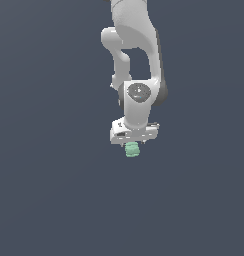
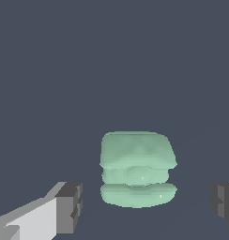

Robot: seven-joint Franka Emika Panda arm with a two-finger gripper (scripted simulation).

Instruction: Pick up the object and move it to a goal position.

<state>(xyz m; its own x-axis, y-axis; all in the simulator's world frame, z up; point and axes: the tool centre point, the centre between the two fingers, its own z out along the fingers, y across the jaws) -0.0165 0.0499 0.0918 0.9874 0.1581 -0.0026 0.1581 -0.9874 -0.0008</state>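
Directly beneath the pincer (image 1: 133, 141), centred between wide-spread fingers (image 2: 69, 207) gripping nothing: mint-green ridged block (image 2: 137, 168) on the surface (image 1: 49, 200). Probably light and stiff; best pinched across the grooved middle, clear of slippery rounded lumps.

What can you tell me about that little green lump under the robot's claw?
The object is a small mint-green block, lumpy and roughly cylindrical, with ridges like three stacked layers and a matte, waxy look. It sits directly below the white gripper, between its open dark-tipped fingers. Neither finger touches it in the wrist view.
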